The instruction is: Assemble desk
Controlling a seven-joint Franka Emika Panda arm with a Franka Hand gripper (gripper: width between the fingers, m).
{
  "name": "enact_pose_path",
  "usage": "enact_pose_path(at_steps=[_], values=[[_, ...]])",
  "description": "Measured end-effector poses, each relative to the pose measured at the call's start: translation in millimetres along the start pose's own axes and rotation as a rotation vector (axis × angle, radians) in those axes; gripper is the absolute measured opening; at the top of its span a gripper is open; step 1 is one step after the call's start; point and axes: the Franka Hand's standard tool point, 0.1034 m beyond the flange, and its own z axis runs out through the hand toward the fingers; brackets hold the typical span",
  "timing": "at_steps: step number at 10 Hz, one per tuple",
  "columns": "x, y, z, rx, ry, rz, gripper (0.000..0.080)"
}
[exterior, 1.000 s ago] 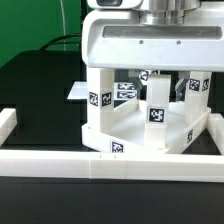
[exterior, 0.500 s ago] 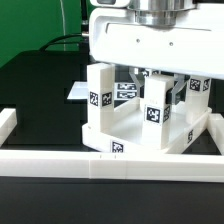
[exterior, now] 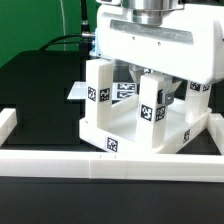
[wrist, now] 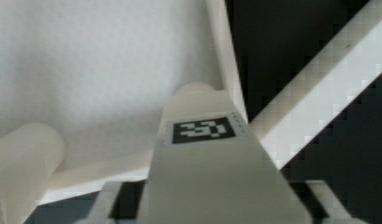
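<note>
Nearest the exterior camera I saw the front rail (exterior: 60, 161), a long white bar across the black table (exterior: 30, 100), with a shorter rail end (exterior: 6, 122) at that view's left. Just behind the front rail sat the desk top (exterior: 135, 140), tray side up, tilted a little, with a tag on its near wall. Three legs showed, standing upright in it: one (exterior: 98, 92) at the exterior view's left corner, one (exterior: 151, 108) nearer the middle front, and one (exterior: 195, 95) toward the right, partly hidden by the arm. Each carried a black tag.

The gripper (exterior: 150, 75) hung right over the middle leg, its big white housing filling the upper part of the picture. From the wrist camera I looked straight down a tagged leg (wrist: 206, 150) rising between the two fingers (wrist: 117, 200), with the tray's pale floor (wrist: 99, 70) behind and a rim edge (wrist: 321, 85) crossing the dark table. The fingers seemed pressed against the leg's sides, so I took it as clamped on that leg.

Farther back, the marker board (exterior: 77, 91) lay flat on the table.
</note>
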Motion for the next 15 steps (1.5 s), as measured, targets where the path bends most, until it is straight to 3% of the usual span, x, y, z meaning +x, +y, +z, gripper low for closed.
enact_pose_path(at_steps=[2,3,4,5,6,9,15], values=[[0.8,3.1,-0.3,-0.011,-0.002,0.054,0.0303],[0.6,3.6,0.1,-0.012,-0.004,0.098,0.0355],[-0.2,3.0,0.9,-0.011,-0.006,0.117,0.0355],[-0.2,3.0,0.9,-0.011,-0.006,0.108,0.0531],[-0.3,3.0,1.0,-0.011,-0.006,0.108,0.0624],[0.3,-2.8,-8.5,0.004,-0.001,0.105,0.0642],[0.0,-1.9,-5.9,0.000,-0.002,0.105,0.0649]])
